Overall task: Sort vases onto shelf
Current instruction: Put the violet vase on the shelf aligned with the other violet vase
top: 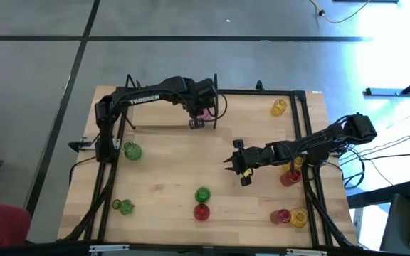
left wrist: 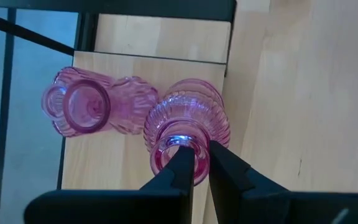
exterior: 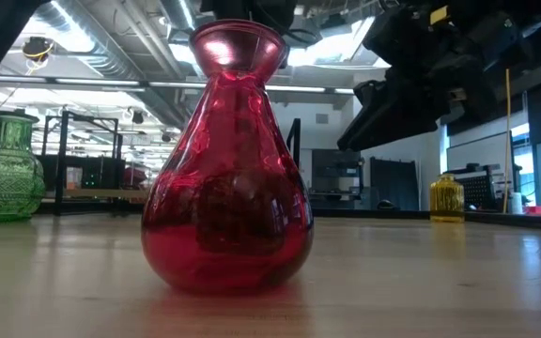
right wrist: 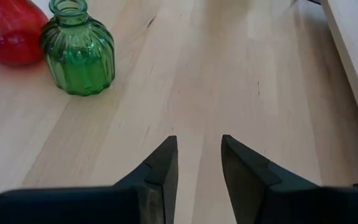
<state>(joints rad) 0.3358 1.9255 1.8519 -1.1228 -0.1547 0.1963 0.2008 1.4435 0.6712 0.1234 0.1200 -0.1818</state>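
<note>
1. In the high view, the left gripper (top: 197, 122) sits at the upper middle of the frame, over the light-wood shelf (top: 155, 119) that runs along the table's far edge.
2. In the left wrist view, its fingers (left wrist: 182, 168) are pinched on the rim of an upright ribbed pink vase (left wrist: 188, 127) that stands on the shelf board (left wrist: 160, 37).
3. A second pink vase (left wrist: 92, 109) stands just beside the first, on the same board, toward the left of that frame.
4. The right gripper (top: 238, 165) is at the centre right of the high view, above bare table (top: 169, 163); in the right wrist view its fingers (right wrist: 160, 171) are spread apart and hold nothing.
5. A green ribbed vase (right wrist: 78, 53) and a red vase (right wrist: 8, 31) stand side by side at the upper left of the right wrist view.
6. In the high view, other vases are scattered about: a green vase (top: 132, 151) at the left, another green vase (top: 124, 207) at the lower left, a yellow vase (top: 279, 107) at the upper right, and a red-and-yellow pair (top: 290, 216) at the lower right.
</note>
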